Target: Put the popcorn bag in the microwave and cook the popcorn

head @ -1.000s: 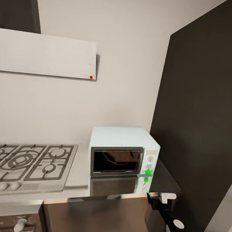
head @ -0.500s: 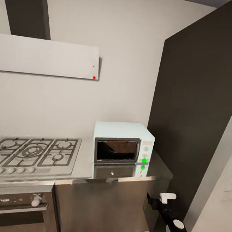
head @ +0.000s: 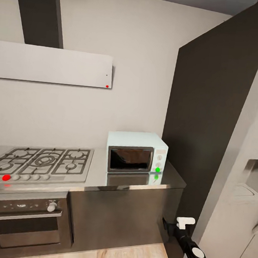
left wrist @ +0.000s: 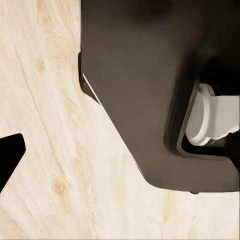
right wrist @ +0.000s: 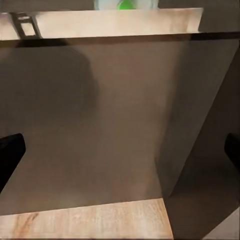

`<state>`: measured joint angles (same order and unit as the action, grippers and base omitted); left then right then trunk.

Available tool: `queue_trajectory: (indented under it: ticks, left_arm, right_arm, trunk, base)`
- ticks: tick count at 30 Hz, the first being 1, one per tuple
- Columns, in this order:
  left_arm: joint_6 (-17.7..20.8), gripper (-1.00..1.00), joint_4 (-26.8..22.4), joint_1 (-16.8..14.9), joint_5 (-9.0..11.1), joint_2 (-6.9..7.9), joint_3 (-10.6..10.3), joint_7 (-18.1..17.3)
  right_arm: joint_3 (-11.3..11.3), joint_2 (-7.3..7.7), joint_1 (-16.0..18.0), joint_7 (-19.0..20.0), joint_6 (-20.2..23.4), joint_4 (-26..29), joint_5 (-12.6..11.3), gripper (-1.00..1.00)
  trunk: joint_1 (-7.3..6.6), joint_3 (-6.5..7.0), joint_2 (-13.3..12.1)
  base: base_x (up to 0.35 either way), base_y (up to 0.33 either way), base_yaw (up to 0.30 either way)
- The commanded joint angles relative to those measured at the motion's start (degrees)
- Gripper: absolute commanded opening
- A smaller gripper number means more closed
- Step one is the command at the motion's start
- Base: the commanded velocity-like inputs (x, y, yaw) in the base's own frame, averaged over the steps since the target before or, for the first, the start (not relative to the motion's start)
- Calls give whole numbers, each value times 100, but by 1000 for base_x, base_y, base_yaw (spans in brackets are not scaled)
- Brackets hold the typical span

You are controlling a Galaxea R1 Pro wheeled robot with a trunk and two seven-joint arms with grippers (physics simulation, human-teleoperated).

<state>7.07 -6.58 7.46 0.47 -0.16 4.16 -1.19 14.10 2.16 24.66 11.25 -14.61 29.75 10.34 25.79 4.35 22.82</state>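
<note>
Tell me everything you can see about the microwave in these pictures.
The microwave is a small pale blue-white box with a grey-framed dark glass door, which is shut. To the door's right sits a column of small knobs with a green dot below them. It stands upright on the grey countertop, near its right end, beside the hob and close to a tall dark panel. Its front is mirrored in the glossy slab. Nothing else touches it.

Head cam overlooks microwave; R wrist faces cabinet close-up.
</note>
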Motion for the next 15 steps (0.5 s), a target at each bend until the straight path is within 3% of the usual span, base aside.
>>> queue_trajectory:
  ticks: [1, 5, 7, 12, 15]
  left_arm:
    - [49, 100, -28, 10, 6, -2, 41, -13]
    - [49, 100, -28, 10, 6, -2, 41, -13]
    - [49, 100, -28, 10, 6, -2, 41, -13]
    - [45, 100, -28, 10, 6, -2, 41, -13]
    - [44, 100, -28, 10, 6, -2, 41, -13]
  right_arm:
    - [51, -5, 3, 44, -24, -4, 56, 100]
    - [35, -5, 3, 43, -22, -8, 56, 100]
    - [24, -5, 3, 40, -24, -270, 56, 100]
    - [17, 11, 3, 31, -157, -1777, 72, 100]
    - [14, 114, 3, 27, -197, -2817, 73, 100]
  trunk:
    - [-1, -2, 10]
    - [-1, -2, 10]
    - [-1, -2, 10]
    - [-1, -2, 10]
    - [-1, -2, 10]
  base:
    - [0, 0, 0]
    - [0, 47, 0]
    - [0, 169, 0]
    - [0, 127, 0]
    - [0, 12, 0]
